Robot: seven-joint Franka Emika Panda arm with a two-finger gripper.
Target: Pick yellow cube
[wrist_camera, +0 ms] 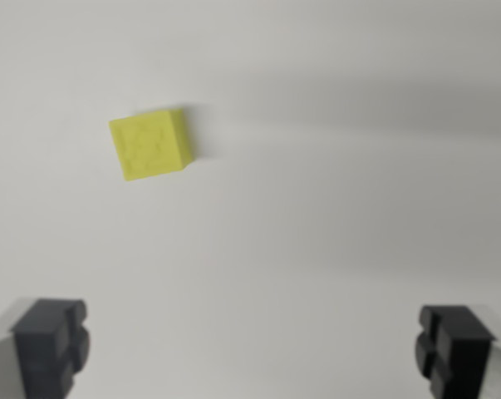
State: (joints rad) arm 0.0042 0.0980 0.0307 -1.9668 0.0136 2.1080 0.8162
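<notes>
wrist view: the camera looked down on a plain white surface [333,216], slightly blurred throughout.
yellow cube: the yellow cube [149,144] sat on the surface at about ten o'clock from the picture's centre, turned a little so its edges ran off-square to the frame; a faint embossed pattern showed on its top face, too soft to read.
shadow: a thin dark shadow lay along the cube's side toward the wrist view's right, with a broader grey band stretching across the upper part of the surface.
gripper: the gripper [254,349] stood wide open and held nothing, its two dark fingertips [51,345] at roughly seven and five o'clock in the bottom corners.
gap: the cube lay well apart from both fingertips, up beyond them and nearer the one on the wrist view's left.
</notes>
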